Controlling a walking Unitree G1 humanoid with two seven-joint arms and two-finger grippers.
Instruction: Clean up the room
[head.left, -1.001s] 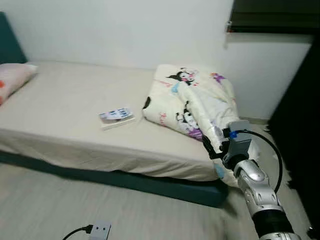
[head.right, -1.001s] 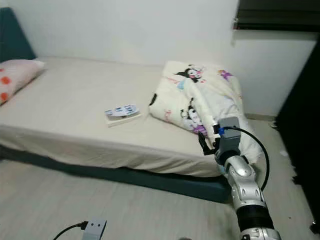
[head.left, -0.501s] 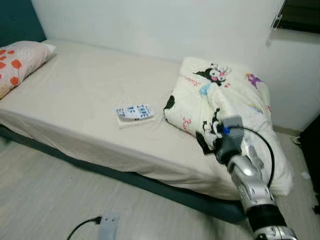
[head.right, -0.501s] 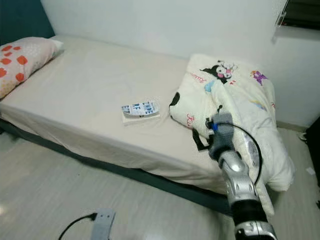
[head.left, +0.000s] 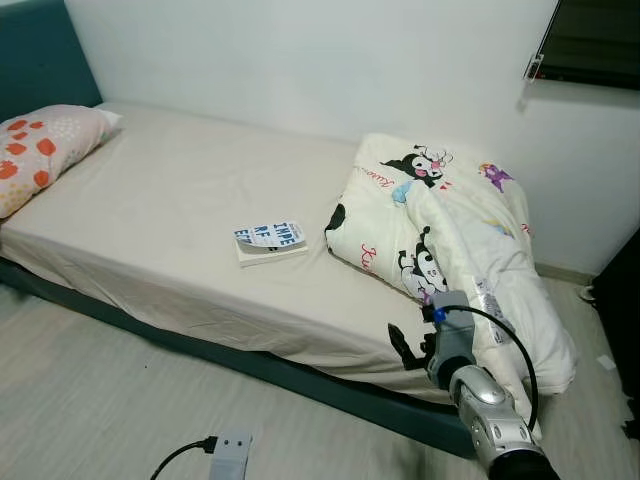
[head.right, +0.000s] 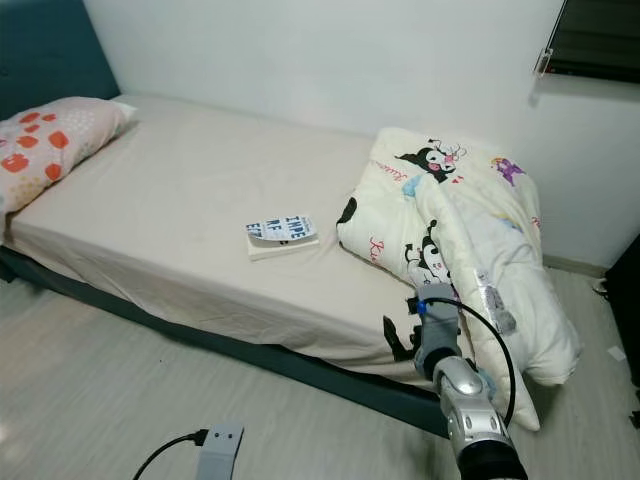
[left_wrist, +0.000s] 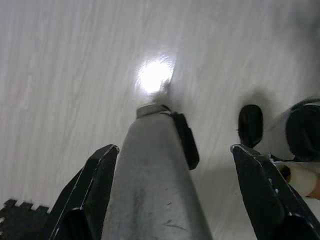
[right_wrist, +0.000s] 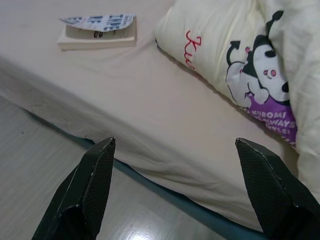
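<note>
Left gripper's camera cable: it's looping out above the floor nearest you, so you're risking a snag if you're stepping that way.
Right gripper (right_wrist: 175, 195): you're hovering it at the bed's (head.left: 150, 215) near edge, fingers spread wide and holding nothing.
Left gripper (left_wrist: 175, 195): it's hanging over bare floor, fingers spread too.
Book (head.left: 270, 241): it's sitting mid-mattress; reaching flat, you're likely shoving it away.
Quilt (head.left: 450, 240): it's bunched at the foot, spilling over the edge, so you're probably dragging it off if a finger catches a fold.

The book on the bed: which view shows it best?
The right wrist view: the book appears largest there, its cover lettering and page edges distinct. Both eye views show it smaller, lying mid-mattress beside the folded cartoon blanket.
</note>
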